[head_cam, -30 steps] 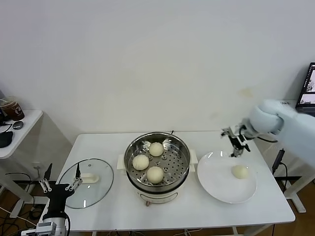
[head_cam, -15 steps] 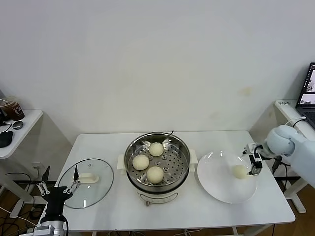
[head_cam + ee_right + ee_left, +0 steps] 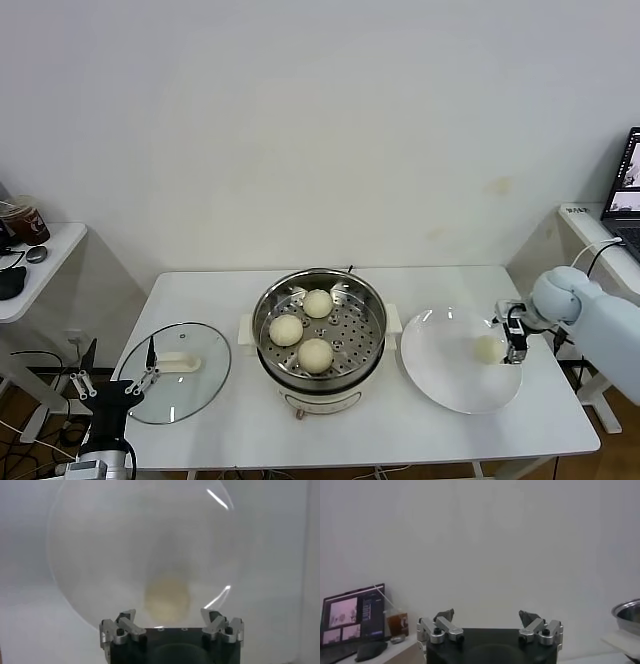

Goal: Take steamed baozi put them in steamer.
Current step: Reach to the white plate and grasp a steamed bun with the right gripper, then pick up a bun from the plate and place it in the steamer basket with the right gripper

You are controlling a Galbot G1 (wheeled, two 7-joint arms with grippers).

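The steel steamer (image 3: 370, 345) stands mid-table on its white base, with three cream baozi (image 3: 315, 354) on its perforated tray. A fourth baozi (image 3: 488, 349) lies on the white plate (image 3: 445, 370) to the right; in the right wrist view it (image 3: 167, 599) sits just ahead of the open jaws. My right gripper (image 3: 516, 338) (image 3: 169, 620) is open at the plate's right edge, right beside that baozi. My left gripper (image 3: 112, 385) (image 3: 486, 619) is open and empty, raised at the table's front left corner.
A glass lid with white handle (image 3: 178, 370) lies on the table left of the steamer. A side table with a cup (image 3: 25, 222) stands far left. A laptop (image 3: 626, 180) sits on a desk at far right.
My right gripper came down from behind the plate to its right edge beside the last baozi, and is still moving there. The left arm stayed almost still.
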